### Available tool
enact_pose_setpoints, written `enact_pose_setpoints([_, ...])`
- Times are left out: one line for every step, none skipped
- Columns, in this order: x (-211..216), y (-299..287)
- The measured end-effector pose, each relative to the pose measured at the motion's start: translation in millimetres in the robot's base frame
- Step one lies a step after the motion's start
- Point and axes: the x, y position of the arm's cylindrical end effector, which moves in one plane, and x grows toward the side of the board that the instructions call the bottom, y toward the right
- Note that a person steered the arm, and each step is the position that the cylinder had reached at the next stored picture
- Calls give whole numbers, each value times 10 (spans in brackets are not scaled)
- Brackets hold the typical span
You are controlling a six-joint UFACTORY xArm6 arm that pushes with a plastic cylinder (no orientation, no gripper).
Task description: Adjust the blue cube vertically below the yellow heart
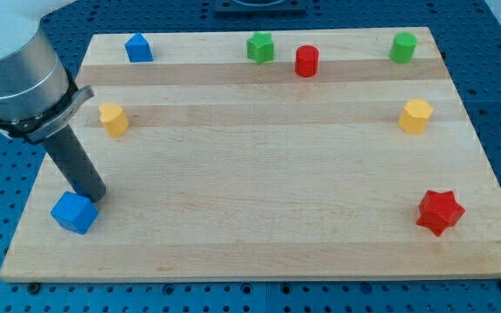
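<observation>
The blue cube point(75, 212) lies near the board's lower left corner. The yellow heart point(113, 119) lies above it, a little to the right, near the left edge. My tip point(95, 198) rests on the board at the cube's upper right corner, touching or nearly touching it. The dark rod rises from there up and to the left to the grey arm body.
A blue house-shaped block point(138, 48) lies at the top left. A green star point(260, 48), a red cylinder point(307, 61) and a green cylinder point(402, 47) lie along the top. A yellow hexagon point(416, 116) lies at the right and a red star point(440, 211) at the lower right. The wooden board point(259, 191) ends close below the cube.
</observation>
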Motion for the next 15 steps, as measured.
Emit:
enact_pose_setpoints([0,0])
enact_pose_setpoints([-88,9])
enact_pose_setpoints([-249,9])
enact_pose_setpoints([-255,-158])
enact_pose_setpoints([-222,-491])
enact_pose_setpoints([-91,-717])
enact_pose_setpoints([152,-775])
enact_pose_setpoints([398,-774])
enact_pose_setpoints([496,-774])
enact_pose_setpoints([495,-769])
enact_pose_setpoints([489,-715])
enact_pose_setpoints([487,-602])
enact_pose_setpoints([488,-500])
enact_pose_setpoints([488,-381])
enact_pose_setpoints([488,-313])
